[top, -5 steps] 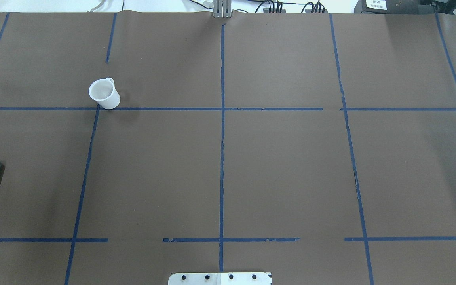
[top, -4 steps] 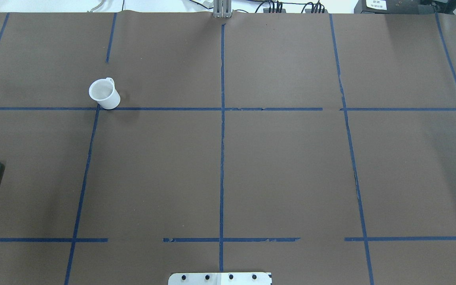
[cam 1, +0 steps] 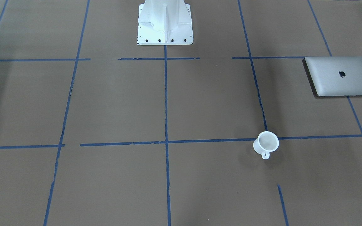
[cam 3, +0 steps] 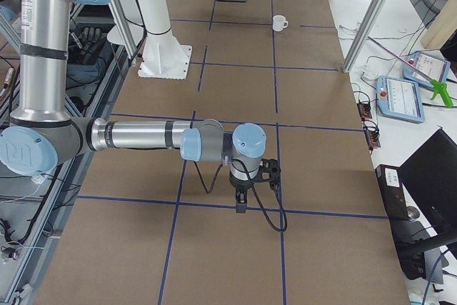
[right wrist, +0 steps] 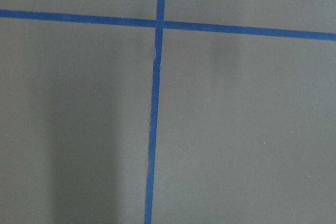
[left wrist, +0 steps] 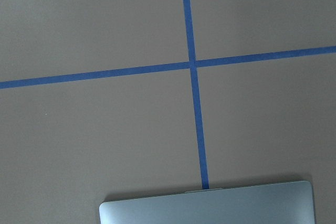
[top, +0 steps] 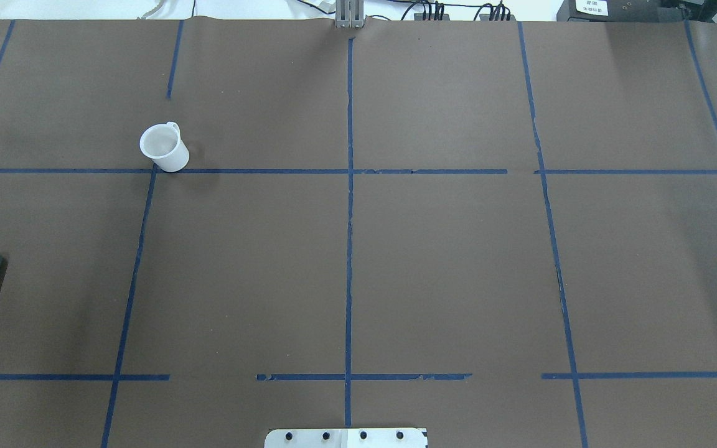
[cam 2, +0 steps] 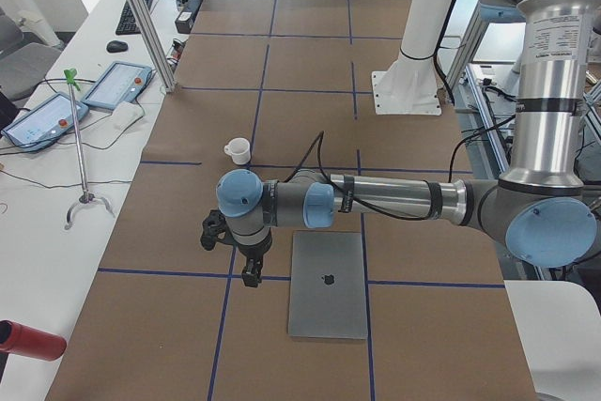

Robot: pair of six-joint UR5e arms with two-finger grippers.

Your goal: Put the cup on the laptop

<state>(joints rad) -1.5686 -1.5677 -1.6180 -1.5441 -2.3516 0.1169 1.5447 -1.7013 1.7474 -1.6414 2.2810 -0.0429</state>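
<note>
Cup [top: 162, 146]: small, white, glossy, flared rim. It stands upright, mouth up, with its loop handle toward the tabletop's [top: 458, 261] far edge. It sits in the left half, its base at a crossing of blue tape lines [top: 349, 249].

Laptop [cam 1: 342, 76]: closed, flat, matte silver-grey, rounded corners, dark logo. It lies by the left end, well apart from the cup, its long axis along the tabletop's length.

Tabletop: brown paper, matte.

Left fingers [cam 2: 250, 277] hang beside the laptop and right fingers [cam 3: 239, 203] over the right half. Cannot tell whether either pair is spread or pressed together.
</note>
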